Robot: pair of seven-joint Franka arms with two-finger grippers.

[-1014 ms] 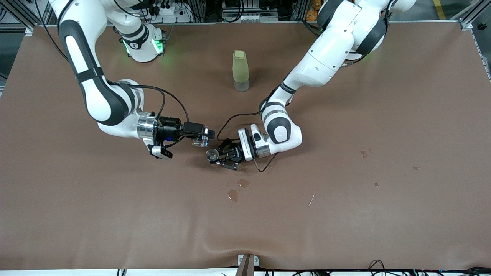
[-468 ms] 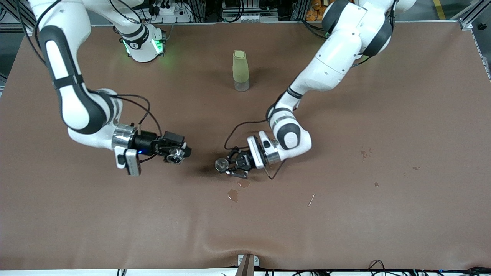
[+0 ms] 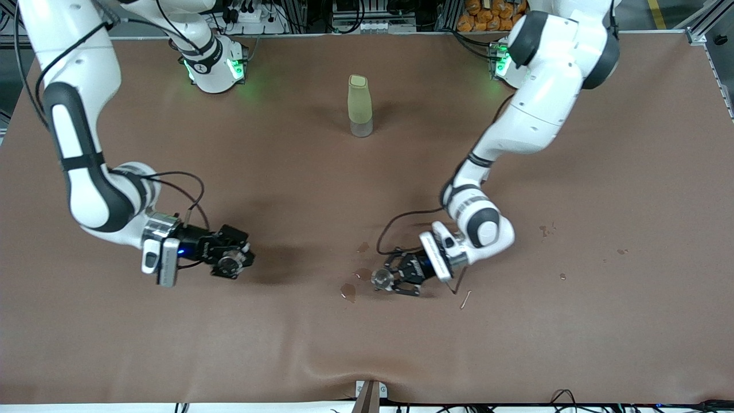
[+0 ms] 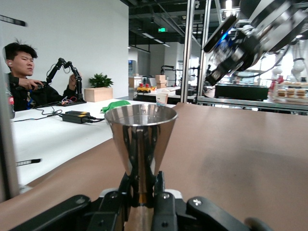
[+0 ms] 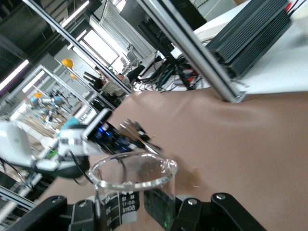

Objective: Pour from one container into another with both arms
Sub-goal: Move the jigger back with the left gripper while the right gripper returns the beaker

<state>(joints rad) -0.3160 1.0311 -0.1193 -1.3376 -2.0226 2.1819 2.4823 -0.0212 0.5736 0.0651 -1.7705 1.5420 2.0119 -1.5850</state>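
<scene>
The clear glass cup [image 3: 230, 266] with printed measuring marks [image 5: 126, 201] is held tilted between the fingers of my right gripper [image 3: 234, 263], which is shut on it well above the table toward the right arm's end. My left gripper [image 3: 385, 280] is shut on the waist of the silver jigger [image 3: 379, 278], low over the wet spots in the table's middle. In the left wrist view the jigger [image 4: 141, 137] is upright, its round rim level, pinched at the waist by the left gripper [image 4: 142, 195]. The two containers are well apart.
A tall pale yellow-green bottle [image 3: 359, 106] stands midway between the two arm bases. Wet spots [image 3: 348, 292] mark the brown table cover beside the jigger. A thin stick [image 3: 465, 299] lies close to the left wrist. The cover wrinkles at its front edge [image 3: 338, 367].
The two grippers have drawn apart from their close meeting. The right one carried the cup toward its end of the table and turned it back toward upright, though it is still tilted. The left one moved the jigger over the wet spots.
</scene>
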